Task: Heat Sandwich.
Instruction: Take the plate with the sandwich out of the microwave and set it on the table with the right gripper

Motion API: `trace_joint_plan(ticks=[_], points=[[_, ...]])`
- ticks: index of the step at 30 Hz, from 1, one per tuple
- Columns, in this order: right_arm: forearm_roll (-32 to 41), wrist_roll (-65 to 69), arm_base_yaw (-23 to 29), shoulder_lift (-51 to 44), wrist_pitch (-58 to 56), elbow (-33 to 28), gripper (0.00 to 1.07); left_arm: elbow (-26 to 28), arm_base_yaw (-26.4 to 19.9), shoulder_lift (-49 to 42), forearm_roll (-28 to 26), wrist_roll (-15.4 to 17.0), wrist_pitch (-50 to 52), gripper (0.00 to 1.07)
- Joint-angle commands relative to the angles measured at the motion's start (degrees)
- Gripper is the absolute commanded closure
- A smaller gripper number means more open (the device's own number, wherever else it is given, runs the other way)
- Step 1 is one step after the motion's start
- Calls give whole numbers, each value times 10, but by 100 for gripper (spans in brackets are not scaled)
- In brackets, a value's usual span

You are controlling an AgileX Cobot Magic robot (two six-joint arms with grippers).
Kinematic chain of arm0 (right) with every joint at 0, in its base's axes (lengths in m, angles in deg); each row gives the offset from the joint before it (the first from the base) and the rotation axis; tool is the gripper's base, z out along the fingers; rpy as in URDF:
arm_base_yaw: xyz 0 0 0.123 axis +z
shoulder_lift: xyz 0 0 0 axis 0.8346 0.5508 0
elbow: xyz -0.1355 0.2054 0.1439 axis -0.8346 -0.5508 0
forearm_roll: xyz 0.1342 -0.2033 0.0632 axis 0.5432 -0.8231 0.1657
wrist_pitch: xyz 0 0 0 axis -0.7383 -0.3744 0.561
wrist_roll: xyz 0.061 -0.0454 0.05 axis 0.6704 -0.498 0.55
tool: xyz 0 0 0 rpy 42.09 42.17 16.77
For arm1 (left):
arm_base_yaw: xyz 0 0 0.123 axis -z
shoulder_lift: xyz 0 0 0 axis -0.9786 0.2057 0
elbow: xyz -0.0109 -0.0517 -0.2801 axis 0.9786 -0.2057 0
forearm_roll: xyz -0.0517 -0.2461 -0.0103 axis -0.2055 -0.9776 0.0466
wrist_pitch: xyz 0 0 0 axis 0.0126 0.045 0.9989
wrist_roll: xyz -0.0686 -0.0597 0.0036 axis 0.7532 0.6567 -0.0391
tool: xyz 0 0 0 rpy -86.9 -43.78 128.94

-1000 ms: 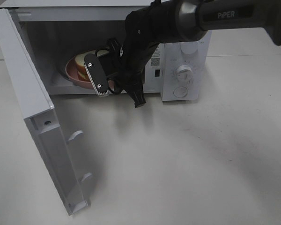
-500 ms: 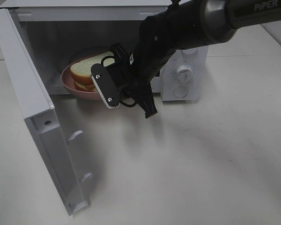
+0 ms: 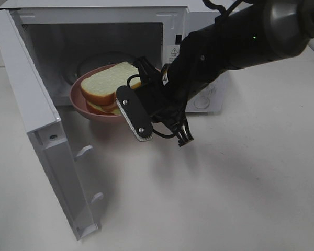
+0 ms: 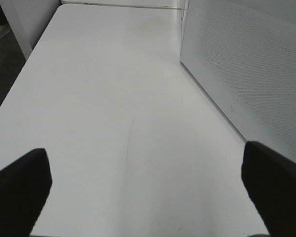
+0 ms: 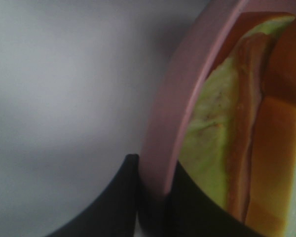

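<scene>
While I am watching the high camera, the right pincer (image 3: 149, 112) is gripping the near rim of the pink plate (image 3: 94, 109), its jaws nearly closed on that rim. The sandwich (image 3: 109, 86) is lying on the plate, thick white slices with tan crust and a little yellow filling peeking out at the side. Plate and sandwich are sitting right at the mouth of the white microwave (image 3: 102, 23), partly over its threshold, with the microwave's door (image 3: 39, 141) swinging wide open toward the near left part of the desk (image 3: 225, 188). The dark right arm (image 3: 235, 42) is reaching in from the far right edge of the desk, crossing in front of the microwave's control panel.

Through the left wrist camera, I am seeing the left pincer (image 4: 148, 197) with its jaws spread as wide as they go, holding nothing; only the two dark fingertips (image 4: 17, 190) are showing at the sides of the picture. Bare white desk is stretching out beneath it, and a pale, finely dotted panel (image 4: 246, 64) is standing just beside it.

Through the right wrist camera, very close and blurred, I am seeing the plate's pink rim (image 5: 180, 103) pinched between the pincer's dark fingers (image 5: 113, 202). The sandwich's filling, pale green-yellow and brownish-orange, is lying just inside that rim.
</scene>
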Motion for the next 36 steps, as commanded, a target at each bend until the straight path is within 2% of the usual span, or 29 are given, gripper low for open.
trace_joint_plan(ticks=[1, 13, 36], points=[[-4, 10, -8, -33, 22, -30, 107, -1, -1, -5, 1, 0, 5, 7], [-5, 10, -8, -124, 72, -162, 107, -1, -1, -5, 1, 0, 5, 7], [-6, 11, -8, -296, 56, -306, 107, -1, -1, -5, 1, 0, 5, 7]])
